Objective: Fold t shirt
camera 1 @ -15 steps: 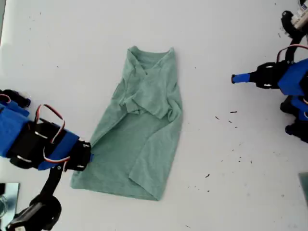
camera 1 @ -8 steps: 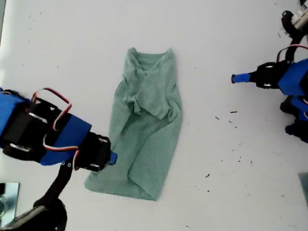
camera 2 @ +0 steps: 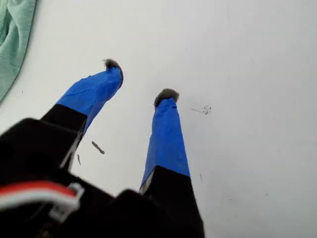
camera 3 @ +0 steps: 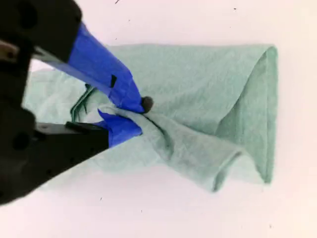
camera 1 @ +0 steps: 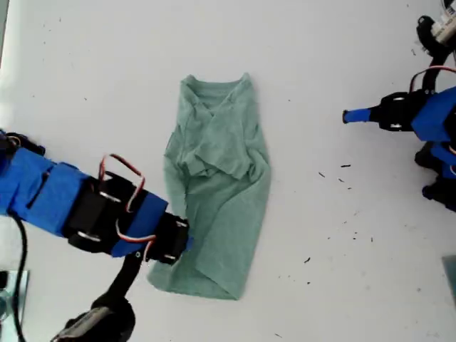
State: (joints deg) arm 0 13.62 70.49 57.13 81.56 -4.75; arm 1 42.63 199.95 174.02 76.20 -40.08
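Observation:
The pale green t shirt lies wrinkled on the white table, neckline toward the far side, its sides folded in to a narrow shape. My second gripper comes in from the exterior view's left and is shut on a bunched fold of the shirt's lower edge. The second wrist view shows that gripper pinching the cloth. My first gripper hovers at the exterior view's right, apart from the shirt. In the first wrist view it is open over bare table, with a strip of the shirt at the picture's edge.
Small dark specks dot the white table between the shirt and the first arm. Part of another device shows at the exterior view's far right corner. A pale object sits at the exterior view's near left.
My second gripper has moved toward the exterior view's right, dragging the shirt's lower side edge over the body, so the shirt is narrower. The first arm has not moved.

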